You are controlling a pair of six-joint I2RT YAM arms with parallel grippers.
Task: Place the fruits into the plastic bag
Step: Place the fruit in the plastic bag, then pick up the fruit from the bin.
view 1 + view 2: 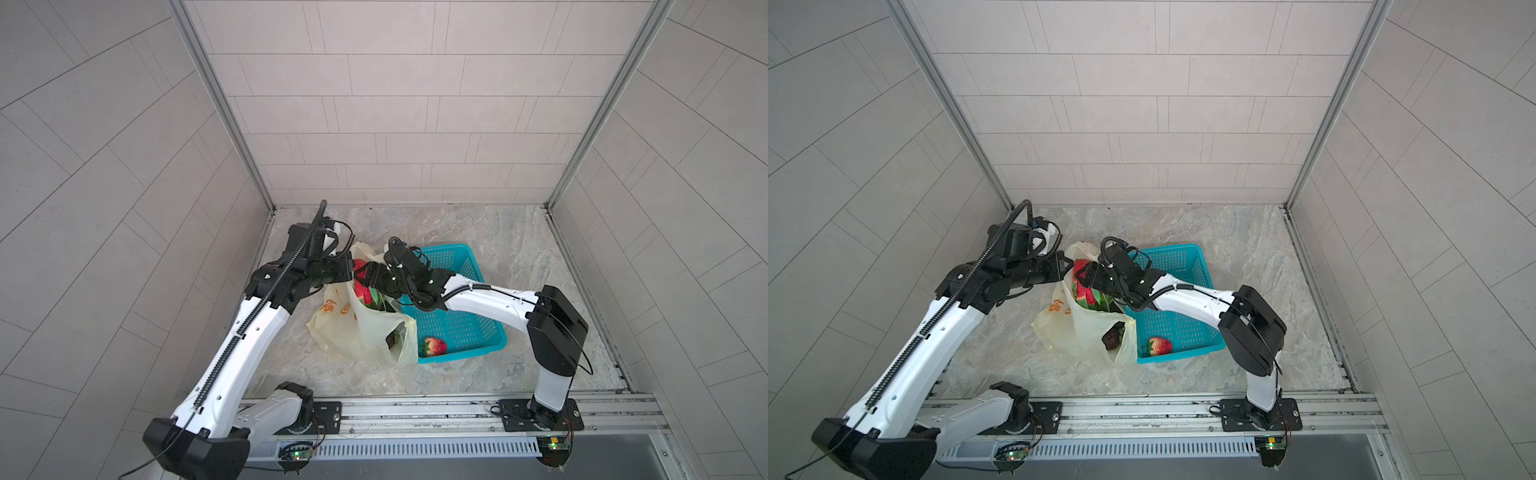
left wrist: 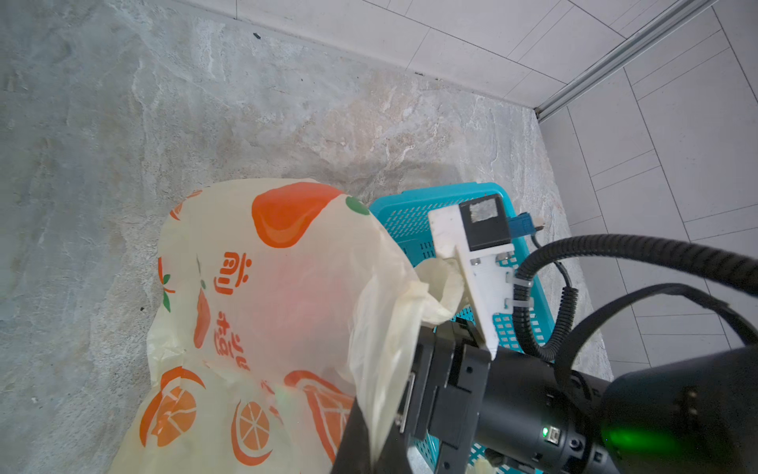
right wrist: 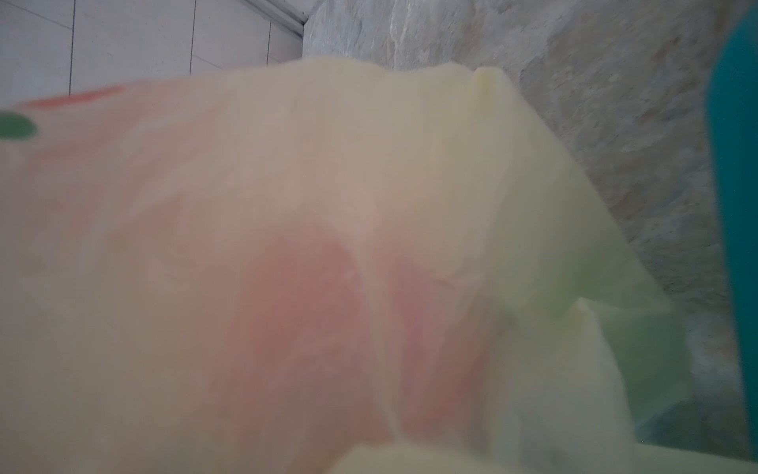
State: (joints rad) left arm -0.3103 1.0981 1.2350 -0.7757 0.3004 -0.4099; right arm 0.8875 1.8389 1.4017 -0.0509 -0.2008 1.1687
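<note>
The plastic bag (image 1: 349,328) (image 1: 1071,328) lies crumpled left of the basket, its mouth lifted. My left gripper (image 1: 352,274) (image 2: 371,447) is shut on the bag's upper edge and holds the film up. A pink-red dragon fruit (image 1: 368,296) (image 1: 1086,293) sits in the bag's mouth, and my right gripper (image 1: 362,281) (image 1: 1082,277) spans its middle, closed on it. In the right wrist view the bag film (image 3: 287,205) covers the lens and hides the jaws. A strawberry (image 1: 434,346) (image 1: 1159,345) lies in the basket. A dark purple piece (image 1: 392,338) shows in the bag's near opening.
The teal perforated basket (image 1: 469,328) (image 1: 1183,249) (image 2: 410,221) stands right of the bag under my right forearm. Tiled walls close in the marble floor on three sides. The arm rail runs along the front edge.
</note>
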